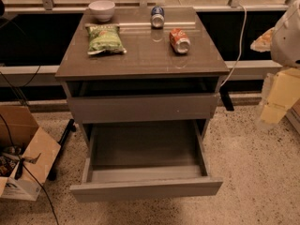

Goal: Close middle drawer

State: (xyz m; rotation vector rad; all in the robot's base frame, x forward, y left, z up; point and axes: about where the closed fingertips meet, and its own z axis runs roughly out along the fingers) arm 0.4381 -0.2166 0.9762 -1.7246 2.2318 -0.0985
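The middle drawer (145,149) is pulled far out of the grey-brown cabinet (140,62) toward me. Its plain flat front strip (146,189) is low near the floor, and its bare grey inside is empty. Above it sits a taller grey front panel (143,108) with a tiny pale speck, slightly out from the cabinet. My gripper (274,109) hangs at the right edge of the camera view as a pale yellowish shape under the white arm (288,39). It is well to the right of the drawer, above the floor, touching nothing.
On the cabinet top lie a white bowl (101,9), a green chip bag (105,39), a blue can (157,16) and an orange can (180,41) on its side. An open cardboard box (21,149) stands on the floor at left. A white cable (240,41) hangs at right.
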